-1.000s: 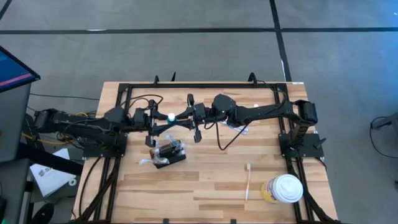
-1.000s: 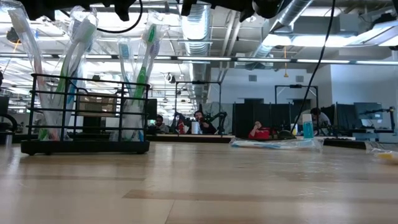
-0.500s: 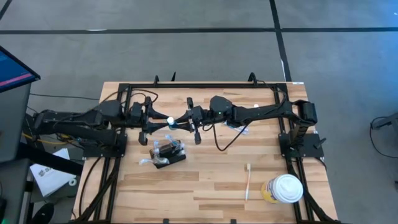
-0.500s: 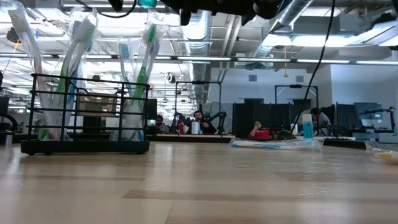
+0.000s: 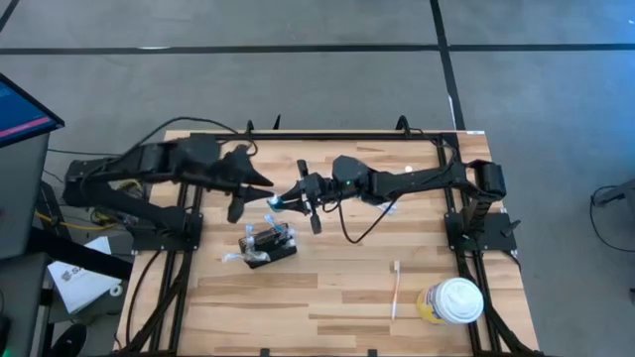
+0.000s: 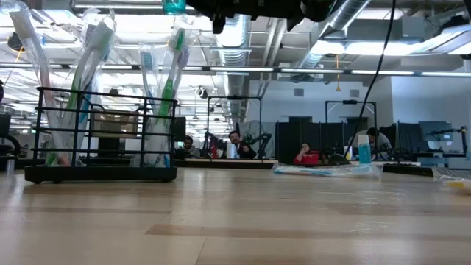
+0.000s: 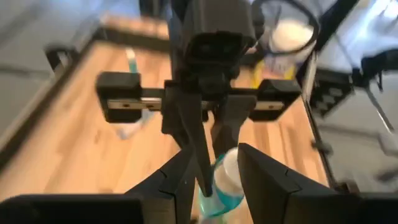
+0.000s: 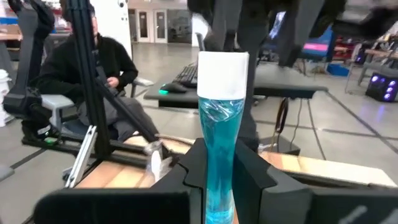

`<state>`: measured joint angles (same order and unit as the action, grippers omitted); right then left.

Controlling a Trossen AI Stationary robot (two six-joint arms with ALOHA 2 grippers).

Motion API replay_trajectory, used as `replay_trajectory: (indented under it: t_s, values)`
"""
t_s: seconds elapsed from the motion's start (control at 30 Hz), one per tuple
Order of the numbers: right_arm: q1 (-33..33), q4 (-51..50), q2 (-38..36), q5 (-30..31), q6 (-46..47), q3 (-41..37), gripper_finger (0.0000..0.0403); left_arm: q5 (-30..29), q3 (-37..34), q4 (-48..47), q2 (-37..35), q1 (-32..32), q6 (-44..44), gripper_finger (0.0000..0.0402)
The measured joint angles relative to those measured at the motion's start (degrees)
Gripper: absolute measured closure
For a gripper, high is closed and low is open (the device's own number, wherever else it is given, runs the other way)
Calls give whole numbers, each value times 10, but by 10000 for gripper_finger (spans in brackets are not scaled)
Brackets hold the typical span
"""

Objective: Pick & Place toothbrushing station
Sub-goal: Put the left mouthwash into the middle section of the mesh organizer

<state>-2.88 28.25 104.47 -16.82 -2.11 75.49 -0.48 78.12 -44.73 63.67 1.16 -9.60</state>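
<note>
Your right tool (image 5: 281, 201) is clamped on a blue tube with a white cap (image 8: 222, 149), held up above the table (image 5: 337, 288); the right wrist view shows its two fingers (image 8: 191, 167) pressed against the tube's sides. In the high view the capped end shows just ahead of that tool, above and a little behind the toothbrushing station (image 5: 268, 244). The left tool (image 5: 258, 178) hangs close by, facing the right one, and its fingers (image 7: 189, 155) stand apart with nothing between them; in the left wrist view the tube (image 7: 222, 183) sits just past them.

The station rests on the left half of the table, with several toothbrushes (image 6: 165, 88) upright in its compartments, as the low view shows. One loose toothbrush (image 5: 395, 290) lies well apart on the right side, near a white-lidded cup (image 5: 454, 301), and something in clear wrapping (image 6: 324, 169) lies farther back.

You look to be mid-carry: the tube is in hand but not yet in the holder. The next move calls for bringing the right tool over an open compartment, keeping the tube upright, and lowering it without knocking the brushes. Keep the left arm clear of that path.
</note>
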Motion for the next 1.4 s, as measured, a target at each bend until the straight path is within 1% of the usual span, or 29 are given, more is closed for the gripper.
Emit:
replay_trajectory:
  t_s: [0.23, 0.33, 0.43, 0.53, 0.67, 0.8, 0.93, 1.13, 1.4]
  values:
    - [6, -23, 1, 4, -12, -1, 368, 54, 177, -198, 152, 37, 0, 288]
    - [7, -22, 2, 4, -13, -1, 368, 89, 231, -251, 194, 46, 0, 288]
    - [7, -23, 2, 3, -11, -1, 368, 119, 266, -296, 220, 44, 13, 288]
    - [7, -30, 2, 2, -11, -1, 368, 117, 274, -319, 232, 41, 8, 288]
    - [7, -32, 2, 2, -13, -1, 368, 122, 274, -321, 232, 41, 5, 288]
    - [7, -32, 1, 2, -13, 1, 368, 124, 273, -321, 220, 42, 17, 288]
    - [7, -27, -3, -2, -9, 2, 368, 116, 271, -342, 203, 40, 19, 288]
    - [6, -27, -4, 1, -9, 2, 368, 95, 271, -334, 191, 40, 23, 288]
    - [13, -51, -2, 4, -3, 2, 368, 94, 271, -326, 191, 39, 34, 288]
